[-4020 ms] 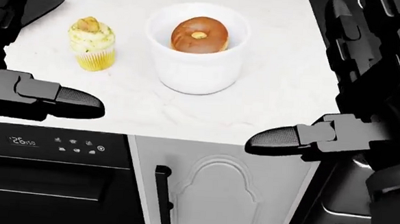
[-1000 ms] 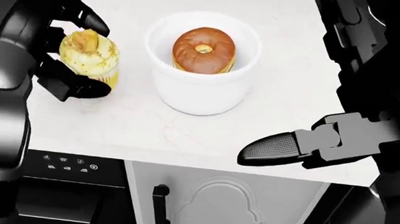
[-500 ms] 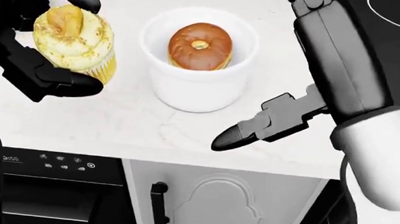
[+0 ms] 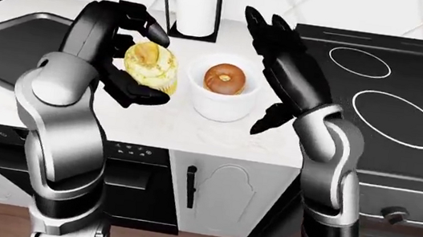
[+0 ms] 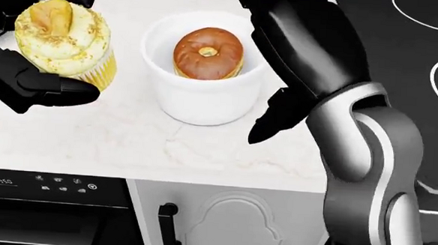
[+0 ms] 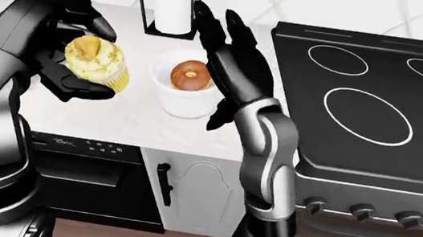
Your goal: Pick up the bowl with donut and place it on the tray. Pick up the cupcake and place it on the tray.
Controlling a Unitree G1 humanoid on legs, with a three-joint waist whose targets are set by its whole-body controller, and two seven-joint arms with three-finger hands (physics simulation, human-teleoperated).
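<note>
The left hand (image 4: 126, 53) has its fingers closed round the cupcake (image 4: 151, 65), held above the counter (image 5: 165, 142). The right hand (image 4: 283, 63) is spread open beside the bowl (image 4: 220, 98) — donut (image 5: 207, 52) inside. Best carried upright toward the tray (image 4: 11, 39) — smoothly, without squeezing the frosting.

Yellow cupcake (image 5: 62, 38), brown donut (image 5: 207, 52) in white bowl (image 5: 198, 99), black stove (image 4: 392, 98)

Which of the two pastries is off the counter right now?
The cupcake, gripped in the left hand. The donut sits in its white bowl on the counter.
</note>
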